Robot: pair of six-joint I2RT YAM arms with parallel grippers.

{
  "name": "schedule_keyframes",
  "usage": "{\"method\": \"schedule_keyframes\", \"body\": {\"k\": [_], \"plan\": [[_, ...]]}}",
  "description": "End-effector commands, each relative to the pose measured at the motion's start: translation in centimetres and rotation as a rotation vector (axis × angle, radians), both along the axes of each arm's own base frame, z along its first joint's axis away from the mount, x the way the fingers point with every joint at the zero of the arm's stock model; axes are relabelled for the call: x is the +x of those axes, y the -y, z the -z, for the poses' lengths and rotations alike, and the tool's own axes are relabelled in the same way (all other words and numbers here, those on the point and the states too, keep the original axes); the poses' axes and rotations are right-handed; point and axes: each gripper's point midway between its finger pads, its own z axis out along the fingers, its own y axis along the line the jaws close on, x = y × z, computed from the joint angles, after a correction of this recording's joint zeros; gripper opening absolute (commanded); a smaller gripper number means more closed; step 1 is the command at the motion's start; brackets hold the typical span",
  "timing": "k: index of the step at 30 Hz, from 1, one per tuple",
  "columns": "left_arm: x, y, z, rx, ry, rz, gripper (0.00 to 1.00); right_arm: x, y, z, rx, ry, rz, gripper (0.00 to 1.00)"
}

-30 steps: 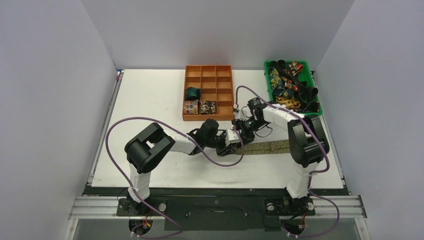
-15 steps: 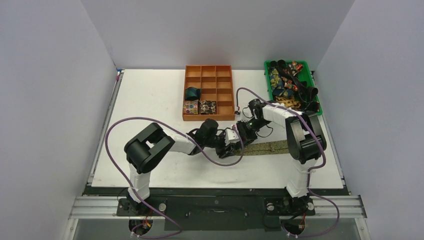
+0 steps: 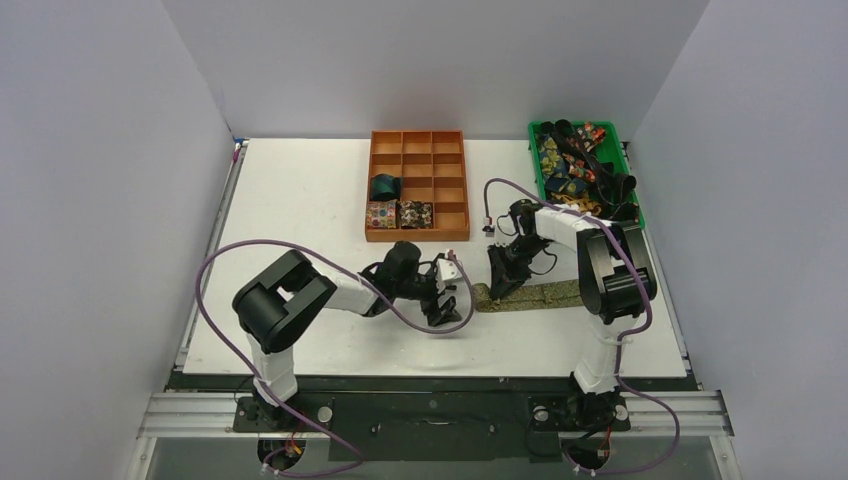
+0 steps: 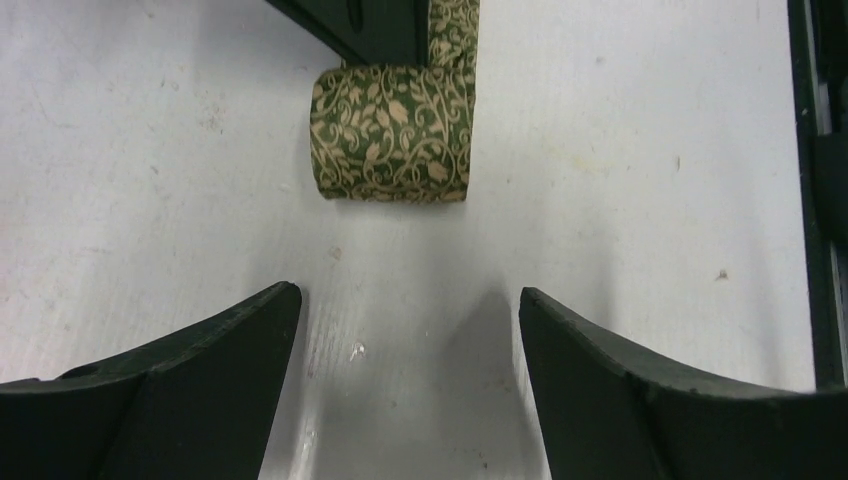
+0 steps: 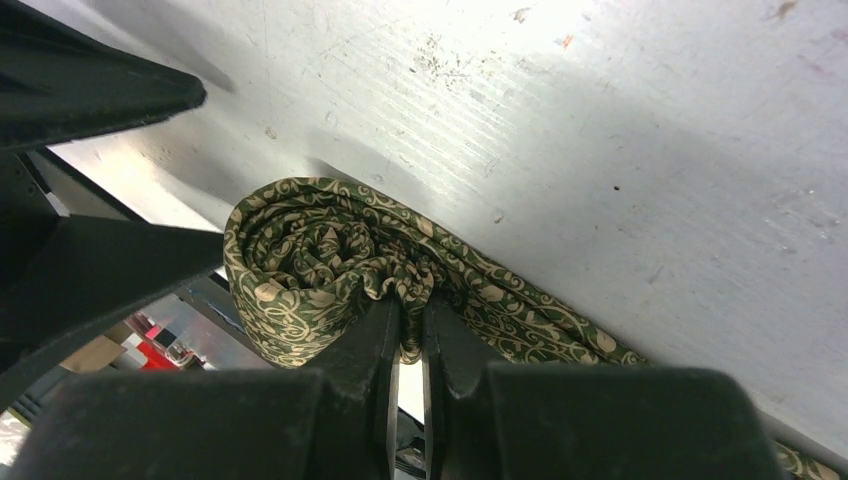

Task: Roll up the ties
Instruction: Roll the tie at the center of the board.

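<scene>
An olive-green tie with a gold vine pattern lies on the white table, one end wound into a small coil (image 4: 392,133) and the rest running right as a flat strip (image 3: 545,294). My right gripper (image 5: 410,310) is shut on the fabric at the coil's (image 5: 300,265) centre, coming down on it from above (image 3: 495,288). My left gripper (image 4: 410,295) stands open a little way short of the coil, nothing between its fingers, to the left of it in the top view (image 3: 438,308). Rolled ties, one teal (image 3: 385,186), one floral (image 3: 380,214) and one dark (image 3: 416,213), sit in separate compartments of the orange organiser.
The orange organiser (image 3: 418,237) stands behind the grippers at mid-table. A green bin (image 3: 537,165) at the back right holds several loose ties. Purple cables loop over both arms; the left arm's cable (image 3: 455,325) sags near the coil.
My left gripper has opened and drawn back left, away from the coil. My right gripper has shut on the coil and shifted slightly right.
</scene>
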Motion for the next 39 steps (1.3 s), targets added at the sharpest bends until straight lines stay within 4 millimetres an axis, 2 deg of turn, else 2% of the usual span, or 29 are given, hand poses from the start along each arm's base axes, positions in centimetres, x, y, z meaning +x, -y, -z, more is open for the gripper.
{"method": "schedule_keyframes", "body": {"k": [1, 2, 3, 7, 11, 13, 14, 16, 18, 19, 20, 21, 23, 25, 30, 33, 36, 39], "plan": [[0.8, 4.1, -3.2, -0.175, -0.004, 0.008, 0.8, 0.6, 4.2, 4.1, -0.245, 0.055, -0.065, 0.0], [0.7, 4.6, -2.6, -0.178, -0.019, 0.005, 0.8, 0.5, 4.1, 4.2, -0.241, 0.051, -0.064, 0.0], [1.1, 5.5, -3.4, -0.212, -0.011, -0.002, 0.8, 0.4, 3.9, 4.2, -0.23, 0.048, -0.063, 0.0], [1.5, 7.5, -2.3, -0.234, -0.021, -0.015, 0.75, 0.7, 2.8, 4.0, -0.175, 0.056, -0.054, 0.0], [2.0, 8.0, -0.6, -0.206, -0.003, -0.019, 0.66, 1.3, 1.1, 3.2, -0.097, 0.077, -0.038, 0.0], [2.3, 7.1, 0.9, -0.135, 0.004, -0.03, 0.53, 1.3, 0.0, 2.6, -0.046, 0.078, -0.03, 0.0], [2.0, 6.2, 1.9, -0.079, -0.022, -0.032, 0.42, 1.5, -0.4, 2.1, -0.023, 0.091, -0.022, 0.0], [1.9, 4.0, 3.0, -0.016, -0.04, -0.036, 0.29, 1.8, -1.4, 0.6, 0.05, 0.101, 0.001, 0.0], [1.1, 1.3, 4.5, 0.076, -0.047, -0.02, 0.21, 2.2, -1.8, -1.1, 0.109, 0.12, 0.028, 0.12], [0.8, 0.3, 5.2, 0.106, -0.049, -0.016, 0.2, 2.5, -2.0, -2.3, 0.146, 0.139, 0.045, 0.21], [0.2, -0.7, 5.8, 0.154, -0.041, 0.006, 0.18, 2.6, -2.3, -3.3, 0.18, 0.141, 0.058, 0.25], [0.1, -1.2, 6.1, 0.179, -0.038, 0.011, 0.17, 2.9, -2.3, -4.6, 0.204, 0.169, 0.069, 0.34], [-0.5, -2.2, 6.8, 0.23, -0.034, 0.034, 0.17, 2.9, -3.1, -6.3, 0.254, 0.192, 0.076, 0.44], [-0.6, -2.8, 7.2, 0.266, -0.038, 0.035, 0.17, 2.4, -4.2, -7.1, 0.285, 0.193, 0.063, 0.51], [-0.5, -3.0, 6.8, 0.285, -0.029, 0.041, 0.17, 1.9, -6.4, -6.1, 0.292, 0.157, 0.064, 0.54], [-0.4, -3.1, 6.9, 0.296, -0.032, 0.035, 0.17, 1.8, -7.0, -5.2, 0.282, 0.133, 0.055, 0.49], [-0.2, -2.9, 6.9, 0.296, -0.032, 0.027, 0.18, 1.3, -7.1, -4.6, 0.255, 0.125, 0.039, 0.43], [-0.2, -2.8, 6.9, 0.294, -0.037, 0.019, 0.18, 0.3, -6.3, -2.9, 0.177, 0.115, -0.01, 0.39]]}}
